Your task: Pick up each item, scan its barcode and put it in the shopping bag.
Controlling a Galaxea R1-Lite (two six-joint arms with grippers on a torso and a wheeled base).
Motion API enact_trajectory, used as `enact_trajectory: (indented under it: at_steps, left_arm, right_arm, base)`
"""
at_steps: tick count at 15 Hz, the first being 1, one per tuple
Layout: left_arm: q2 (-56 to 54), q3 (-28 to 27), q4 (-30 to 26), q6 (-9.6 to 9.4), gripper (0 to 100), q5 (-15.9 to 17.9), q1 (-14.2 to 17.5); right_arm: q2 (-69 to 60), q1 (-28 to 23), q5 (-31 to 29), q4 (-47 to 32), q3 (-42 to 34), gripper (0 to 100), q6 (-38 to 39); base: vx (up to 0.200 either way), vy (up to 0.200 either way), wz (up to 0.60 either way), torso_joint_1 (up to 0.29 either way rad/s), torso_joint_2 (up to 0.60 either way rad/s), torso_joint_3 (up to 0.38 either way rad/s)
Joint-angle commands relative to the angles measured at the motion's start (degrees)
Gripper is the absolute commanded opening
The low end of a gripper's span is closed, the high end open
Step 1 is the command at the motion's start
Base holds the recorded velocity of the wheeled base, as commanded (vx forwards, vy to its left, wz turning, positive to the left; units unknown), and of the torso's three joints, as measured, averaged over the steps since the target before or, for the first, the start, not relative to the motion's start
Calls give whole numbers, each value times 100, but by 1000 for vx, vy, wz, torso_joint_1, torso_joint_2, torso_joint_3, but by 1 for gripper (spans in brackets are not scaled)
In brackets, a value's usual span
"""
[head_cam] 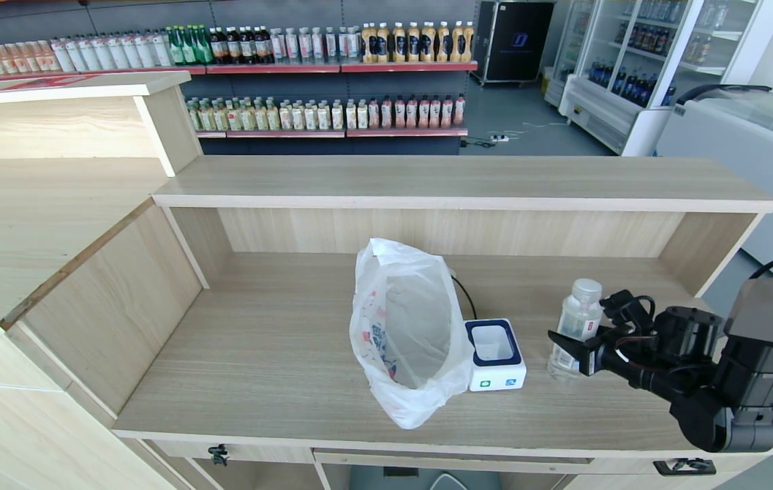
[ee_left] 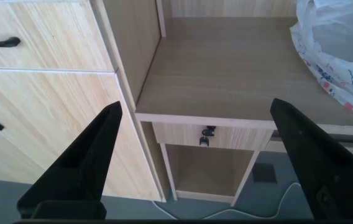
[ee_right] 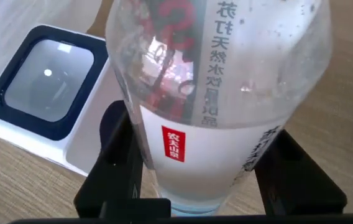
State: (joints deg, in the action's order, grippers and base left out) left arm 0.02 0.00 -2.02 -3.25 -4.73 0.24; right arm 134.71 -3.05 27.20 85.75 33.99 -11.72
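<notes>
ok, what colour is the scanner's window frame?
Dark blue, set on the white scanner. It shows best in the right wrist view.

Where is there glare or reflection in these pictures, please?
Right wrist view: a bright spot of glare sits on the window of the scanner, and reflections glint on the water bottle. Head view: light shines through the shopping bag.

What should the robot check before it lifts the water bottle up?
1. The water bottle stands upright on the counter: ok.
2. It sits inside the right gripper: ok.
3. Grip tight enough to lift: cannot tell.
4. The scanner window is uncovered, just beside the bottle: ok.
5. The shopping bag has its mouth open: ok.
6. The left gripper is open, away from the bottle: ok.
</notes>
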Motion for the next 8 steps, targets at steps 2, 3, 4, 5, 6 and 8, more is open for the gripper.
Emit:
enact_trajectory:
  at_steps: [2, 3, 4, 5, 6, 8]
  left_arm:
    - [-2, 0, 0, 0, 100, -2, 2]
    - [-2, 0, 0, 0, 100, -2, 2]
    - [-2, 0, 0, 0, 100, -2, 2]
    - [-2, 0, 0, 0, 100, -2, 2]
    - [-2, 0, 0, 0, 100, -2, 2]
    - [-2, 0, 0, 0, 100, -2, 2]
  right_arm:
    - [-375, -38, 58, 21, -120, 0, 495]
    - [-533, -38, 66, 12, -138, 0, 741]
    - [-691, -38, 58, -23, -120, 0, 846]
    - [-814, -38, 66, -58, -120, 0, 864]
    - [-1201, -38, 66, -278, -164, 0, 864]
    - [-2414, -38, 620, -972, -191, 0, 1295]
  base:
    - [0, 0, 0, 0, 0, 0]
    - [0, 0, 0, 0, 0, 0]
    - [0, 0, 0, 0, 0, 0]
    - [0, 0, 0, 0, 0, 0]
    - [0, 0, 0, 0, 0, 0]
    - [0, 0, 0, 0, 0, 0]
